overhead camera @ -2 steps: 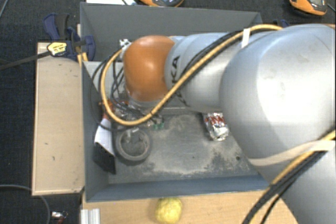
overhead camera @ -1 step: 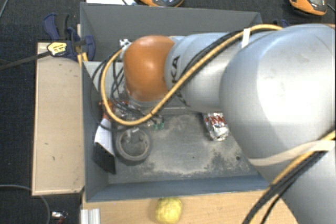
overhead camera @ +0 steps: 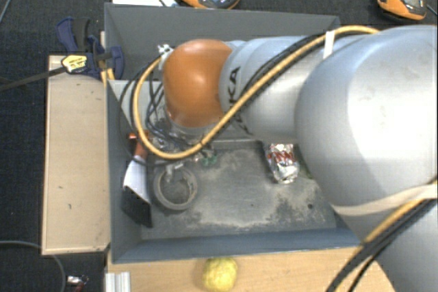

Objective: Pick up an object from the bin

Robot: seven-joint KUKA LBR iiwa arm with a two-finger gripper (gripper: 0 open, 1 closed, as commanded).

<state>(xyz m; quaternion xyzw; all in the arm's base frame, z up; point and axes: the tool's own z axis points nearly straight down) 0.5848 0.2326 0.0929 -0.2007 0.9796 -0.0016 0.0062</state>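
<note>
Bin pick: end effector low at the bin's left, grey ring nearest

**Camera view**

1. End effector [overhead camera: 170,139]. It sits low in the left half of the grey bin [overhead camera: 226,237], under the wrist's orange cover [overhead camera: 195,82], with a yellow cable [overhead camera: 147,140] looped round it. Whether it is released or clenched cannot be told, because the cover and cabling hide the working end. Nothing is seen held.

2. Grey ring [overhead camera: 174,189]. It lies flat on the bin floor near the left wall, just beside the end effector on the near-wall side, and is the nearest candidate for the pick. It is judged light and stiff, with a smooth rim that may slide on the metal floor. The suggested hold is across one wall of the ring from straight above, one side in the hole and one outside.

3. Black-and-white piece [overhead camera: 135,191]. It is flat and leans at the left wall, touching or almost touching the ring; which of the two is not clear. It crowds the ring's left side, so the ring's right side looks freer.

4. Small orange-red item [overhead camera: 135,144]. It is at the left wall, partly behind the cable, and its kind is not clear.

5. Small green item [overhead camera: 209,159]. It lies on the floor, just to the right of the end effector.

6. Crumpled foil wrapper [overhead camera: 282,162]. It is silver with red, well apart to the right, beside the arm [overhead camera: 356,120]. It is judged light, soft and easily crushed.

The arm covers the far half of the bin.
</note>
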